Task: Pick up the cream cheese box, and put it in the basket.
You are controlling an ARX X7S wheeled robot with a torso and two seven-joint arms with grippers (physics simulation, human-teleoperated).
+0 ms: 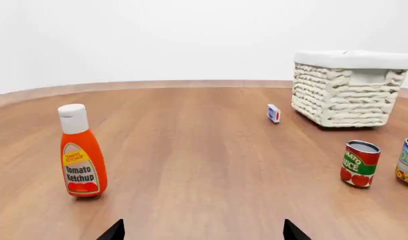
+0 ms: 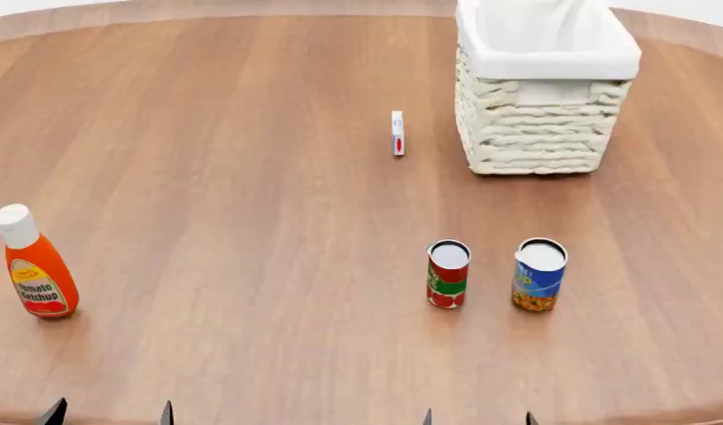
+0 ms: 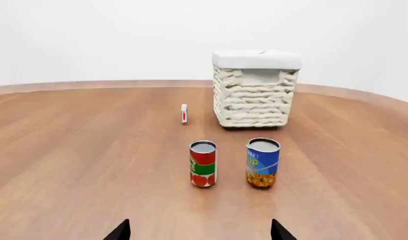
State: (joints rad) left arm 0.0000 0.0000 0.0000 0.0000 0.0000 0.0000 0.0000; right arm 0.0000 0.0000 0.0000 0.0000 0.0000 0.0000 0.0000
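Note:
The cream cheese box (image 2: 397,133) is small, thin and white with a red mark. It stands on edge on the wooden table just left of the basket (image 2: 539,133), a woven cream-white wicker basket with a white liner. The box also shows in the left wrist view (image 1: 274,113) and the right wrist view (image 3: 184,113), the basket too (image 1: 344,92) (image 3: 255,95). My left gripper (image 2: 107,413) and right gripper (image 2: 478,418) are open and empty at the table's near edge, far from the box. Only their black fingertips (image 1: 114,231) (image 3: 120,231) show.
A red-and-green can (image 2: 448,274) and a blue-and-yellow can (image 2: 538,274) stand side by side between my right gripper and the basket. A tomato ketchup bottle (image 2: 35,266) stands at the near left. The table's (image 2: 220,159) round far edge runs behind the basket.

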